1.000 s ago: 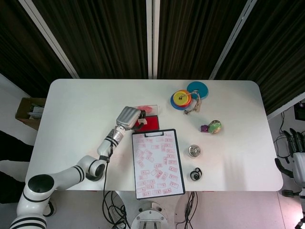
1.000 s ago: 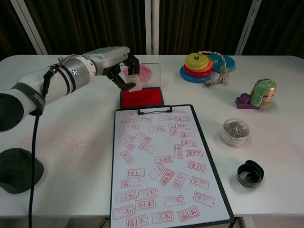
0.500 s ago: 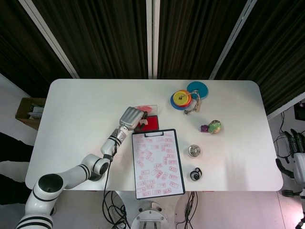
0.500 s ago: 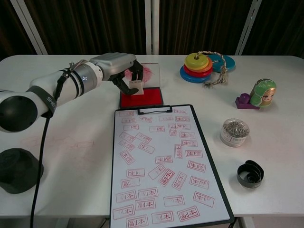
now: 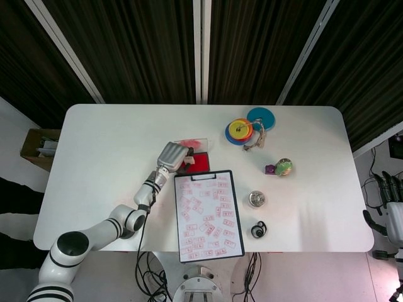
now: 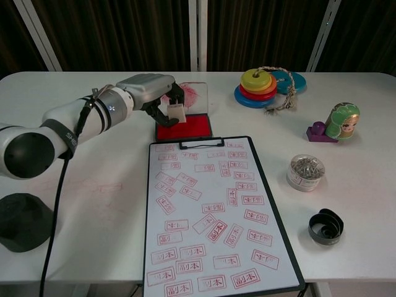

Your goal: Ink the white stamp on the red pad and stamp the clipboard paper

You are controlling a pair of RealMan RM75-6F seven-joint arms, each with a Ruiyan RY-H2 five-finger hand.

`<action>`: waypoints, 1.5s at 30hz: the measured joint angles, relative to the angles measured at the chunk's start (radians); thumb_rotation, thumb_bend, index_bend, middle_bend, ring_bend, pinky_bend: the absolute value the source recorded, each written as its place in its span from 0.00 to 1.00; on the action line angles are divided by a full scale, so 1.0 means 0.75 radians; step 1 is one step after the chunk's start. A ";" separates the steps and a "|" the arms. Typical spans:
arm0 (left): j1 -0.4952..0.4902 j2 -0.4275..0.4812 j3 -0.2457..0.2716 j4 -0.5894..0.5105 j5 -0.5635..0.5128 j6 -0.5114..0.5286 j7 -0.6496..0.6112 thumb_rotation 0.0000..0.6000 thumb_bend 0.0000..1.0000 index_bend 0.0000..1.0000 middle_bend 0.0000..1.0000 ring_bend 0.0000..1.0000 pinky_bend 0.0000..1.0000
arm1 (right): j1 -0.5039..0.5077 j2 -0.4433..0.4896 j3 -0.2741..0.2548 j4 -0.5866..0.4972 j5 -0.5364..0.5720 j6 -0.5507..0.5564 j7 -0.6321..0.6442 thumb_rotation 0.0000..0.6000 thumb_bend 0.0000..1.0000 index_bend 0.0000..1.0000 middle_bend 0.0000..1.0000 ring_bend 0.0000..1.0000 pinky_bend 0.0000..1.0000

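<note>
we are seeing the table (image 6: 93,204) carrying the clipboard paper (image 6: 210,216), covered in red rectangular imprints. above its clip the red pad (image 6: 185,127) is lying open. our left robot hand (image 6: 151,93) is gripping the white stamp (image 6: 176,113), a small pale block, over the pad's left part. our right robot hand (image 5: 391,211) is hanging off the table, fingers apart.

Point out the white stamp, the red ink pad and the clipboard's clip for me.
white stamp (image 6: 176,113), chest view, on its white body below the fingers.
red ink pad (image 6: 192,127), chest view, on the bare red surface.
clip (image 6: 201,143), chest view, on the black bar at the clipboard's top edge.
</note>
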 measured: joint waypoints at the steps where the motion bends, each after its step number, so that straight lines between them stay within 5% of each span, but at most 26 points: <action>1: 0.000 -0.001 0.002 0.001 0.003 0.005 -0.003 1.00 0.39 0.68 0.68 1.00 1.00 | 0.000 -0.001 0.000 0.003 -0.001 0.000 0.000 1.00 0.22 0.00 0.00 0.00 0.00; 15: 0.006 0.086 -0.020 -0.157 0.019 0.087 -0.002 1.00 0.39 0.68 0.68 1.00 1.00 | 0.007 -0.010 0.003 0.012 -0.006 -0.002 0.008 1.00 0.22 0.00 0.00 0.00 0.00; 23: 0.067 0.248 -0.028 -0.555 -0.042 0.131 0.107 1.00 0.39 0.68 0.68 1.00 1.00 | 0.019 -0.019 0.002 0.004 -0.021 -0.007 0.006 1.00 0.22 0.00 0.00 0.00 0.00; 31: 0.163 0.371 0.085 -0.985 -0.097 0.237 0.379 1.00 0.39 0.68 0.68 1.00 1.00 | 0.018 -0.020 -0.007 -0.002 -0.026 -0.011 -0.005 1.00 0.22 0.00 0.00 0.00 0.00; 37: 0.206 0.318 0.172 -1.020 -0.074 0.325 0.471 1.00 0.39 0.66 0.66 1.00 1.00 | 0.013 -0.019 -0.009 -0.001 -0.029 -0.001 -0.008 1.00 0.22 0.00 0.00 0.00 0.00; 45: 0.230 0.232 0.184 -0.970 -0.101 0.349 0.511 1.00 0.39 0.66 0.66 1.00 1.00 | 0.016 -0.022 -0.012 0.014 -0.024 -0.015 0.001 1.00 0.22 0.00 0.00 0.00 0.00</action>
